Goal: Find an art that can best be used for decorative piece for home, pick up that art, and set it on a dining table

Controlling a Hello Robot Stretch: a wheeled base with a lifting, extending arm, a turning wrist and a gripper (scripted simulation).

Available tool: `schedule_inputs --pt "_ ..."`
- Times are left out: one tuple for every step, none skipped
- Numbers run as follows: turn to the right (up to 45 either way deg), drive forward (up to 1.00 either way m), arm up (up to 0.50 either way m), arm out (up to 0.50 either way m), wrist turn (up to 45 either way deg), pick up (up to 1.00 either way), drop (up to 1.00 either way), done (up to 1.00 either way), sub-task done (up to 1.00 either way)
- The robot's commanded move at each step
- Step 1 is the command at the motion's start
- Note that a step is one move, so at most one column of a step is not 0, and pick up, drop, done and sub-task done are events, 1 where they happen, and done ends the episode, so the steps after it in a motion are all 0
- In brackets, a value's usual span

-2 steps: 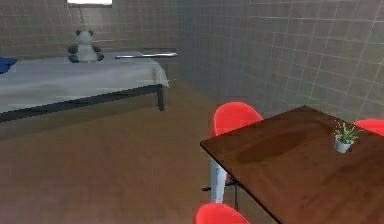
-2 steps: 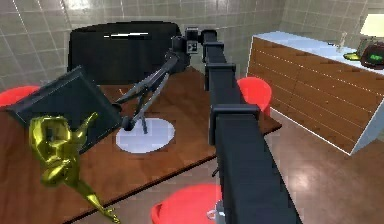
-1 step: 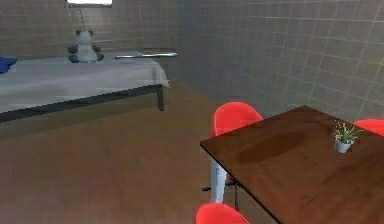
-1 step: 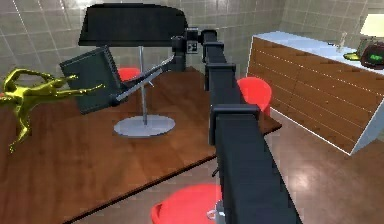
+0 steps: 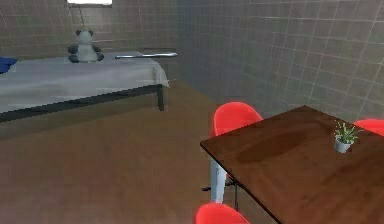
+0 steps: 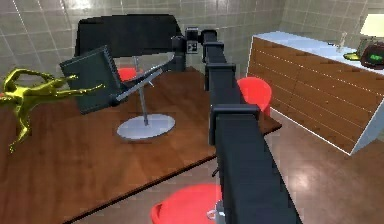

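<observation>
My arm [image 6: 243,150] is a dark square bar in stepped sections. My gripper [image 6: 120,95] is dark and thin-fingered; behind my jaws sit two white squares [image 6: 213,37] with black marks.

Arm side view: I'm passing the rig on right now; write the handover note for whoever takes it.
Gripper: reached out at the brown table, at the gold statue's dark tilted base. It holds the statue.
Things: the gold statue is held tipped on its side above the table at the arm side view's left, with its base at the gripper. Red chairs sit around the table.
Done: the statue is picked up and over the table.
Left: lower the statue onto the table, let go, then draw the arm back.
</observation>
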Motion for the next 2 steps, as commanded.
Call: schedule_inputs --pt "0.0 0.00 0.00 0.00 0.0 0.00 1.00 0.00 0.00" --pt "0.0 0.00 0.00 -0.10 0.0 0.00 0.00 0.00 0.00"
